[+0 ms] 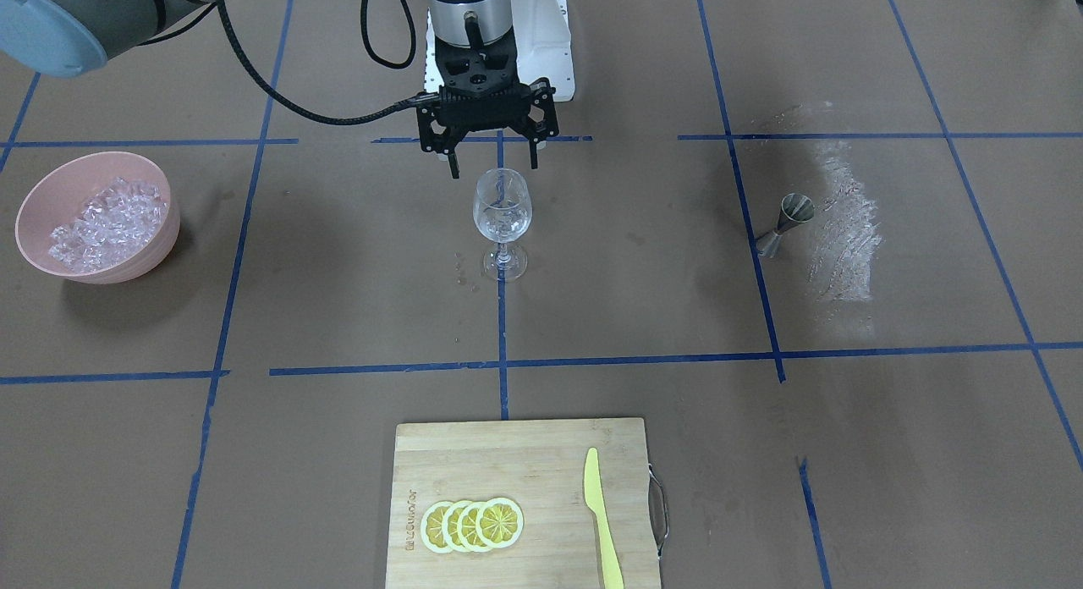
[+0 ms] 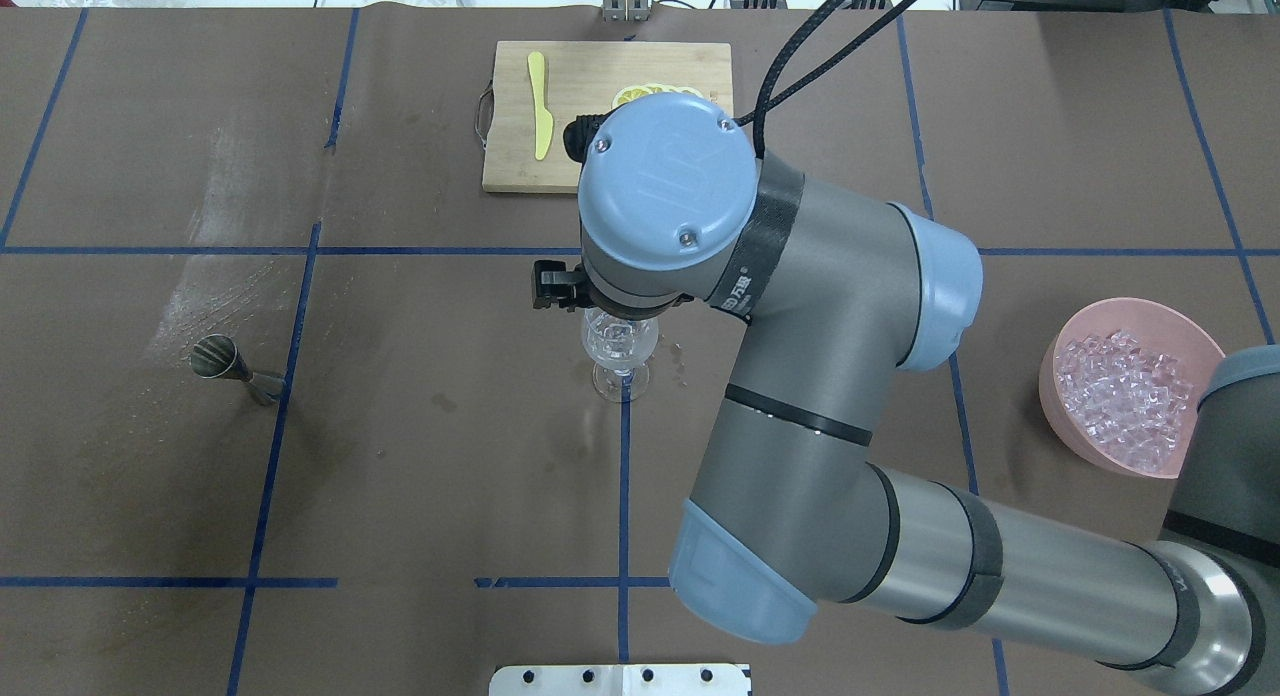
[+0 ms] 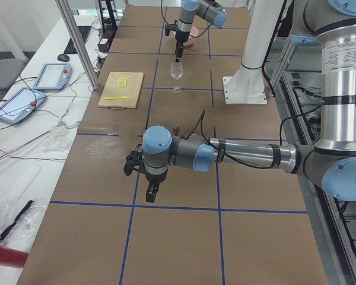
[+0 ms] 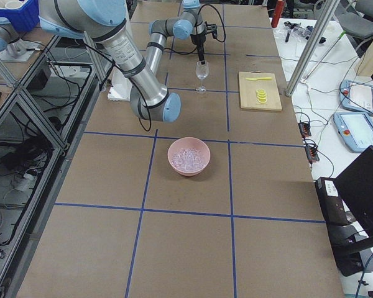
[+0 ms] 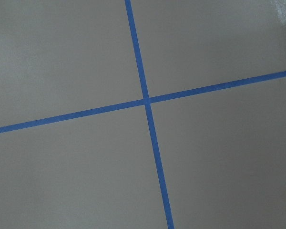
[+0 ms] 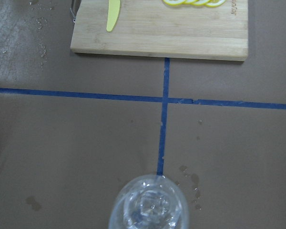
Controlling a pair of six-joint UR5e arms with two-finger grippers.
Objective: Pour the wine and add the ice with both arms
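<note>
Exterior front-facing, black two-fingered right gripper [image 1: 494, 167]: hovering just above clear stemmed wine glass [image 1: 503, 221], fingers spread wide, gripping nothing.
Small clear ice chunks [image 1: 106, 221]: sitting in round pink bowl [image 1: 162, 238], well apart from wine glass.
Black left gripper [image 3: 143, 178]: fingers' opening cannot be told.

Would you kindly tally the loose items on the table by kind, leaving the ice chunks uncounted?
Wine glass: 1
Pink bowl: 1
Jigger: 1
Cutting board: 1
Yellow knife: 1
Lemon slices: 4
Total: 9
</note>
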